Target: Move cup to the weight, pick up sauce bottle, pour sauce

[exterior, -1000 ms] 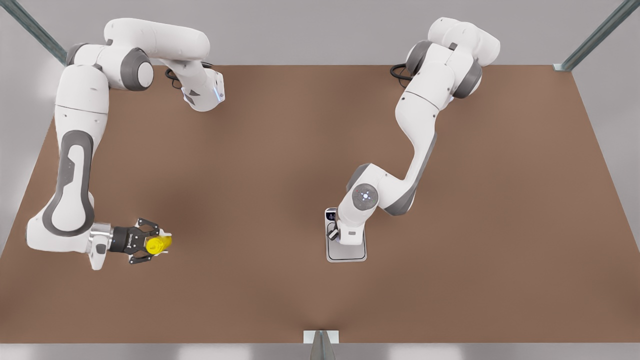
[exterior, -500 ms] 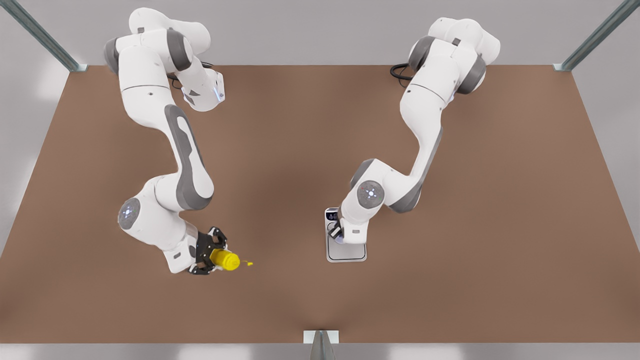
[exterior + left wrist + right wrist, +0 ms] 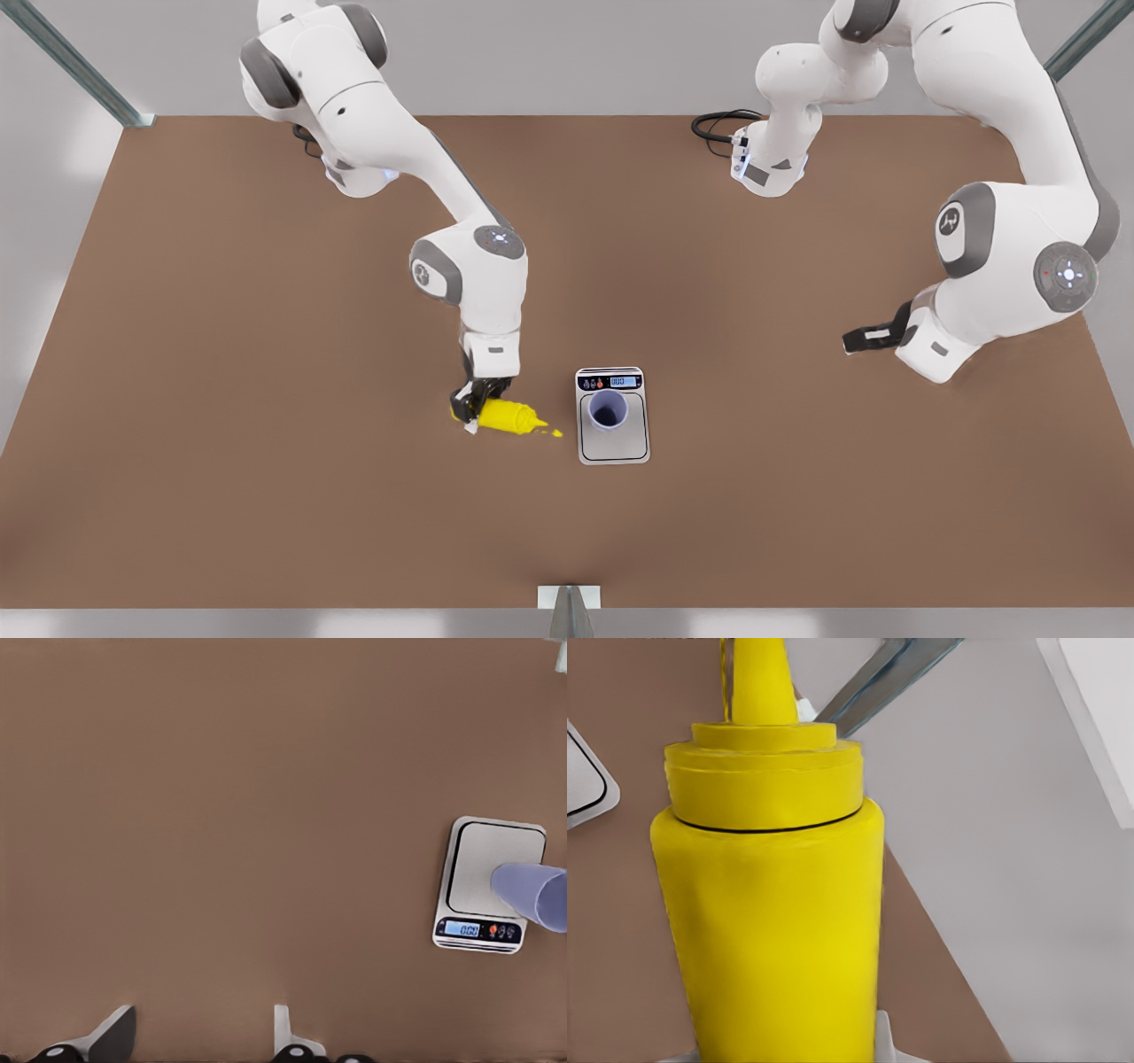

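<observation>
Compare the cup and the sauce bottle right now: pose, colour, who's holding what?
Pose: the cup stands upright; the sauce bottle is tipped sideways, nozzle toward the weight.
Colour: the cup is pale lavender-blue with a dark inside; the sauce bottle is bright yellow.
Support: the cup rests free on the weight; the right gripper holds the sauce bottle.
The left gripper waits apart, open.

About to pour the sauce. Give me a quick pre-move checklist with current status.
1. Cup upright on the scale: ok.
2. Right end effector shut on the bottle: ok.
3. Nozzle over the cup: not ok. It points toward the scale but stops short of it.
4. Left end effector open, waiting far from the scale at the front view's right: ok.
5. Bottle lifted off the table: cannot tell.
</observation>
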### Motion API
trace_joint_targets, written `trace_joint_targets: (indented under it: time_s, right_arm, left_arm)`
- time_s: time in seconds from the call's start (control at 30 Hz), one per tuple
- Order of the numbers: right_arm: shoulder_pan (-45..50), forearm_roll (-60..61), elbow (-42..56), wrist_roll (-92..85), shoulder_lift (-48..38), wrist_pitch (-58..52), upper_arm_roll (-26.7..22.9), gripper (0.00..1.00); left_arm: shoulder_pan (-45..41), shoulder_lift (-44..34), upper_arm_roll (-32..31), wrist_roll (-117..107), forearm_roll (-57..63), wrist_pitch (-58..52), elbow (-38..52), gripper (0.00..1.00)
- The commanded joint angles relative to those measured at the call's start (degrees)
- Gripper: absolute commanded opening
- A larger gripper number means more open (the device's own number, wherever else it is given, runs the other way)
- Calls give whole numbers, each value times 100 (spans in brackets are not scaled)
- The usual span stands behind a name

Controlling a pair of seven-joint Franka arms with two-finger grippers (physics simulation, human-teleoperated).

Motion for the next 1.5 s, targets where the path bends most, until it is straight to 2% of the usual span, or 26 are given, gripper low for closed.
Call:
trace_joint_targets:
  time_s: [0.0, 0.07, 0.13, 0.23, 0.3, 0.33, 0.4, 0.97, 1.47]
  right_arm:
    - [61, -231, 9, 136, 4, -74, -1, 58]
    - [403, -689, 465, 321, 277, -645, 8, 58]
    - [588, -970, 598, 303, 497, -751, 8, 58]
    - [720, -1329, 1143, 321, 857, -1409, 8, 58]
    - [948, -1865, 1143, 330, 953, -1849, 8, 58]
    - [1054, -2129, 1134, 321, 1006, -2016, 8, 58]
    - [1177, -2305, 1143, 338, 1147, -2025, 8, 58]
    - [1546, -4327, 1178, 927, 1903, -3264, 8, 58]
    - [1678, -4811, 1152, 927, 2254, -3590, 17, 58]
  left_arm:
    - [34, -254, -14, 54, 626, 49, -267, 100]
    - [16, -404, 39, 151, 644, 101, -339, 100]
    - [25, -360, 39, 212, 644, 119, -269, 100]
    - [25, -167, 39, 212, 652, 154, -260, 100]
    - [25, -18, 39, 212, 652, 356, -234, 100]
    - [25, 298, 39, 212, 652, 313, 99, 100]
    - [8, 606, 39, 178, 635, 321, 285, 100]
    - [-1, 642, 39, 177, 626, 321, 241, 100]
    - [-1, 642, 39, 160, 608, 321, 241, 100]
